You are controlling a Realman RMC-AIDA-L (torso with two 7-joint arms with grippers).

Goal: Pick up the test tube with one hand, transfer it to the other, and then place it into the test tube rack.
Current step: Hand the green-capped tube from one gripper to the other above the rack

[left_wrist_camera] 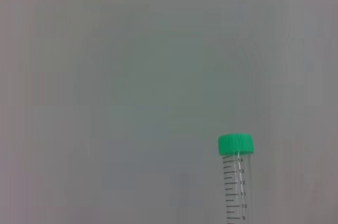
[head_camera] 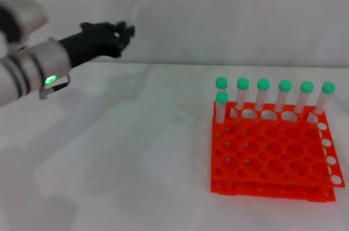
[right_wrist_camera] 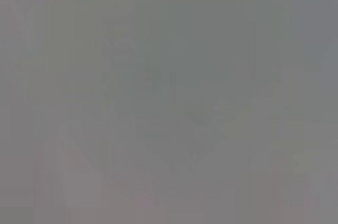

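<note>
Head view overlooks rack (head_camera: 272,152); left wrist close on tube (left_wrist_camera: 236,182), shared; right wrist blank.

Your left gripper (head_camera: 122,34) is up at far left, well above the table (head_camera: 136,149), holding the test tube (head_camera: 134,6) upright, cap on top. The test tube rack (head_camera: 272,154) sits on the table at right, well apart. Seven tubes (head_camera: 263,93) stand in it: six along the back row, one just in front at the left end.
</note>
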